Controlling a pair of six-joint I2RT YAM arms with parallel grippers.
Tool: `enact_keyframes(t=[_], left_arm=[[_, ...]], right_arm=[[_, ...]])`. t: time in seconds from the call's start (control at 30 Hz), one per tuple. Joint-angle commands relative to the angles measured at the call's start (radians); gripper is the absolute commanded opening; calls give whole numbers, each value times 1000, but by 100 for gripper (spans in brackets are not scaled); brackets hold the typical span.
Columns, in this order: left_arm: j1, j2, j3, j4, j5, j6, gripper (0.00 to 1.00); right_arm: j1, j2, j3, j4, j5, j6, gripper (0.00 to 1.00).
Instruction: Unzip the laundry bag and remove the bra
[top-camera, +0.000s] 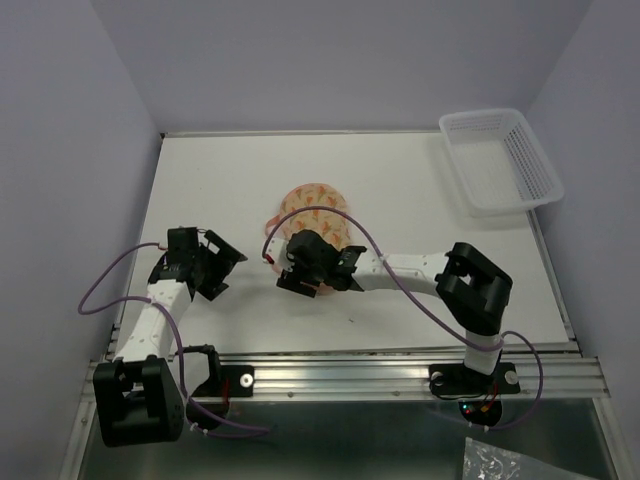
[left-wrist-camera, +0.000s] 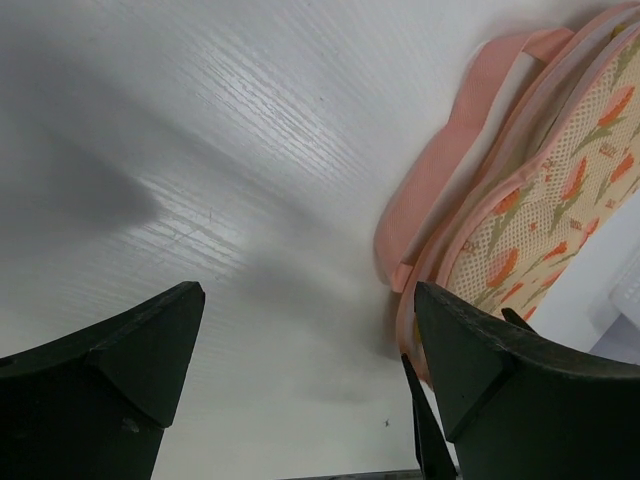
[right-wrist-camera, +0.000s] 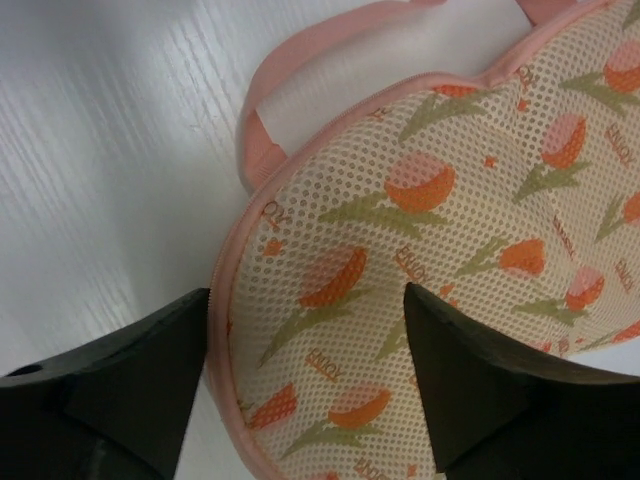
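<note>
The laundry bag (top-camera: 314, 208) lies mid-table, a cream mesh pouch with orange tulip marks and pink zip edging. In the right wrist view the bag (right-wrist-camera: 440, 270) fills the frame, with its pink loop (right-wrist-camera: 262, 120) at the upper left. My right gripper (right-wrist-camera: 305, 350) is open, its jaws straddling the bag's near edge. In the top view it (top-camera: 300, 272) hangs over the bag's near end. My left gripper (left-wrist-camera: 300, 380) is open and empty over bare table, left of the bag (left-wrist-camera: 560, 200) and its pink loop (left-wrist-camera: 440, 180). The bra is hidden.
A white plastic lattice basket (top-camera: 500, 160) stands at the table's far right corner. The table (top-camera: 230, 180) is white. Purple cables trail from both arms. The metal rail (top-camera: 380, 375) runs along the near edge.
</note>
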Motion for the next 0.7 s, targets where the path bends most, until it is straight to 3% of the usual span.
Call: enact_keyframes(t=[0.0, 0.03, 0.07, 0.17, 0.27, 0.37, 0.53, 0.67], left_arm=[[10, -20, -14, 7, 12, 43, 99], [12, -17, -14, 5, 12, 48, 99], [12, -17, -13, 7, 9, 48, 99], [12, -14, -14, 13, 9, 51, 99], [12, -11, -22, 24, 13, 50, 99], [12, -11, -28, 39, 19, 45, 99], [12, -22, -27, 50, 18, 50, 99], [12, -30, -19, 53, 19, 51, 99]], right_arm=[[1, 12, 72, 12, 44, -4, 76], [1, 12, 77, 12, 40, 4, 69], [1, 6, 77, 15, 38, 10, 51], [1, -23, 58, 26, 8, 25, 34], [1, -72, 26, 44, -55, 57, 27], [1, -95, 11, 55, -97, 105, 5], [1, -124, 3, 66, -74, 165, 1], [-54, -205, -35, 132, -12, 345, 1]])
